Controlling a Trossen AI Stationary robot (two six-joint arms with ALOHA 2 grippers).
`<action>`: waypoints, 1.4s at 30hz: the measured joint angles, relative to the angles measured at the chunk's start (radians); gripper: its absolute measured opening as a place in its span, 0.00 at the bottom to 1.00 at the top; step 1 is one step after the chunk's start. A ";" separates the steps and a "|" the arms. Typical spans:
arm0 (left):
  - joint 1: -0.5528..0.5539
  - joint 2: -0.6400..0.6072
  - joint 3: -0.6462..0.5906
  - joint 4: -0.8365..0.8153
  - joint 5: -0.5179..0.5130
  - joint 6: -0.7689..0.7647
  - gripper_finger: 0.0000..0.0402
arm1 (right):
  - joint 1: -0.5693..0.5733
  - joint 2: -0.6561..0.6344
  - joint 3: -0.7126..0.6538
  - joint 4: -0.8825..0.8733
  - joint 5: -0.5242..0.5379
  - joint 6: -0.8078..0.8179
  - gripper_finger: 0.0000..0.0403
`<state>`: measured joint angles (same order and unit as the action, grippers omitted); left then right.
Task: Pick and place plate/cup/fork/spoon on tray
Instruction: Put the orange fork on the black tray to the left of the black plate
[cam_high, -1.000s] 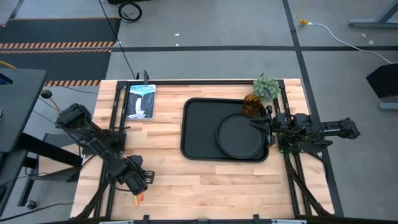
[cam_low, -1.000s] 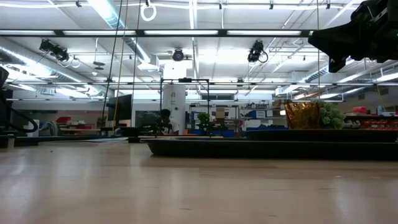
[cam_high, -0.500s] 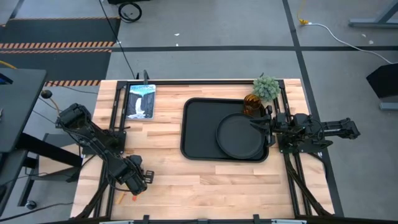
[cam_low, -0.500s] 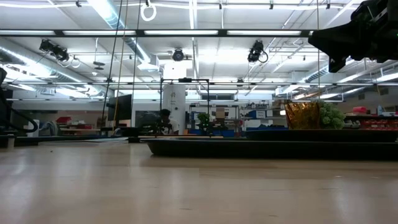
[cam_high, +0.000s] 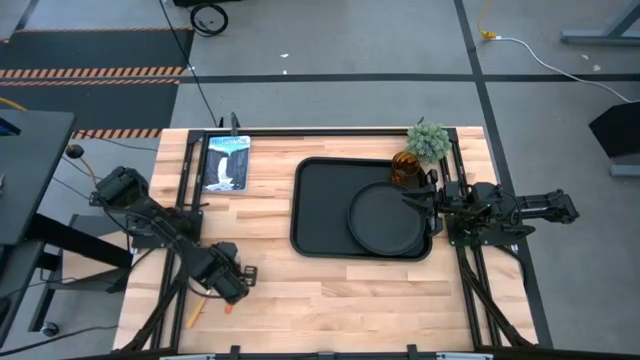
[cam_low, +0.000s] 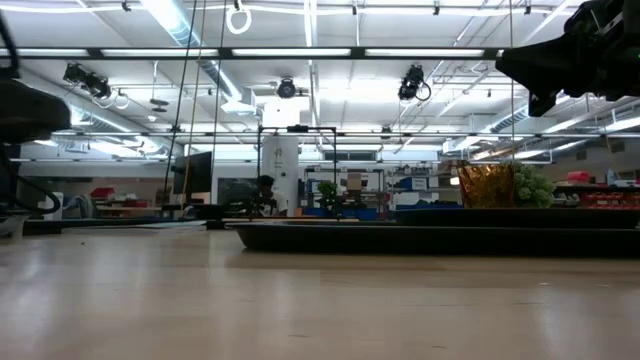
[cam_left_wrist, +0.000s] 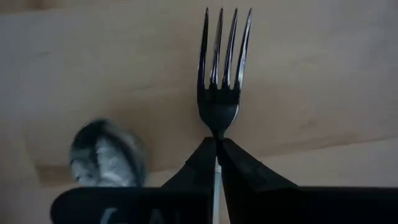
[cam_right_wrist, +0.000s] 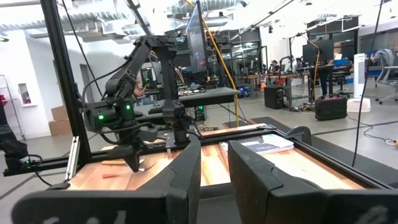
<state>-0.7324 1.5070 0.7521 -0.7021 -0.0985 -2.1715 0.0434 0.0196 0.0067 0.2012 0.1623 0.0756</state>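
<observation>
My left hand is clenched on the fork above the counter's near-left, well apart from the tray; I judge it needs a level carry right, clear of the rim and the plate.

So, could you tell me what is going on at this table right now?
The left gripper is shut on the fork above the table's near left, with the spoon lying below. The plate and cup sit on the tray. The right gripper waits open at the tray's right edge.
</observation>
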 joint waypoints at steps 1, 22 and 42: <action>0.015 0.000 0.000 0.007 -0.002 0.015 0.04 | 0.000 0.000 0.000 0.000 0.000 0.000 0.22; 0.417 -0.003 0.002 0.523 -0.134 0.662 0.05 | 0.000 0.000 0.000 0.000 0.000 0.000 0.22; 0.679 -0.002 0.007 0.945 -0.212 0.882 0.04 | 0.000 0.000 0.000 0.000 0.000 0.000 0.22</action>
<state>-0.0532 1.5055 0.7586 0.2428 -0.3109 -1.2896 0.0434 0.0196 0.0064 0.2012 0.1623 0.0753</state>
